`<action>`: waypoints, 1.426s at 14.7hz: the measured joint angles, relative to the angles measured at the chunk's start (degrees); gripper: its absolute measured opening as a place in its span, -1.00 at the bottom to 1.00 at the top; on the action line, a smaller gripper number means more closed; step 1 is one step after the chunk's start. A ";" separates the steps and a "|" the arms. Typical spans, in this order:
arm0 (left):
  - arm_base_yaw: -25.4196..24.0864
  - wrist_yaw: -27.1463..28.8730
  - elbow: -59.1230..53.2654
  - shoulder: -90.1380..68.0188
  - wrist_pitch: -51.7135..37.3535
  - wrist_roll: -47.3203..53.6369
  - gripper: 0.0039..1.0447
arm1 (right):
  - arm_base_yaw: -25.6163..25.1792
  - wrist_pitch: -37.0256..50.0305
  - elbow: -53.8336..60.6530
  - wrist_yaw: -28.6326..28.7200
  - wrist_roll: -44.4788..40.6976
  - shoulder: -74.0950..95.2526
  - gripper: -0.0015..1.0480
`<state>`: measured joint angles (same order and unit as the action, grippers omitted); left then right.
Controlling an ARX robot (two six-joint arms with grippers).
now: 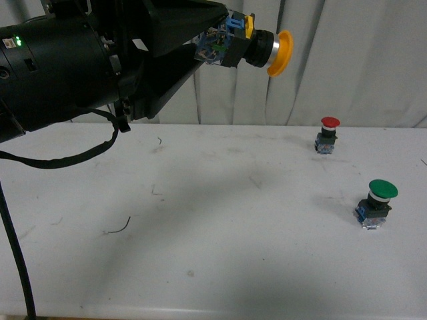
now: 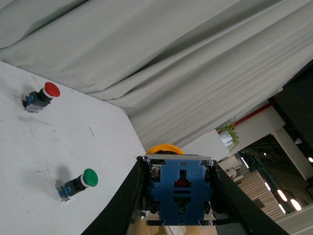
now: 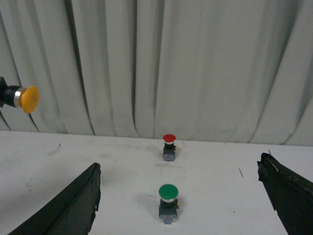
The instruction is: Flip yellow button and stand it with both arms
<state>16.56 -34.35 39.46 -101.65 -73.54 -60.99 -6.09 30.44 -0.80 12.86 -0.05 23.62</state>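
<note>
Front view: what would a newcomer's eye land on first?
The yellow button, clamped in the left tool high above the white table, its cap pointing sideways toward the robot's right. On the table's right side, a red-capped button stands farther back and a green-capped button nearer.

The held button (image 1: 257,45) hangs above the table (image 1: 200,233), left of the far button (image 1: 327,135) and near button (image 1: 377,203).

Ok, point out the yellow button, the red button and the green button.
yellow button (image 1: 257,47), front view, on its collar behind the cap.
red button (image 1: 327,135), front view, on the body just below the cap.
green button (image 1: 375,203), front view, on the collar under the cap.
</note>
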 joint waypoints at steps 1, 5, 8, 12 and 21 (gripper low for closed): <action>0.11 0.07 0.17 0.00 0.04 0.02 -0.39 | 0.15 11.23 -1.95 0.09 0.00 11.65 0.88; 0.39 0.02 1.49 0.09 0.28 0.90 -0.39 | 6.82 30.64 -23.58 -0.83 4.59 48.22 0.88; 0.48 0.04 2.32 0.13 1.42 1.16 -0.39 | 13.73 25.49 -43.30 5.53 13.68 63.87 0.88; 0.61 0.46 2.36 0.15 1.42 1.20 -0.39 | 13.51 41.68 -45.81 21.75 38.01 69.83 0.88; 0.79 0.70 2.05 0.57 1.33 1.27 -0.39 | 13.57 43.25 -44.48 26.80 78.97 85.00 0.88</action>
<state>17.34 -33.65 41.52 -101.08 -72.20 -59.72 7.49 73.69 -45.28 39.66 78.91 108.62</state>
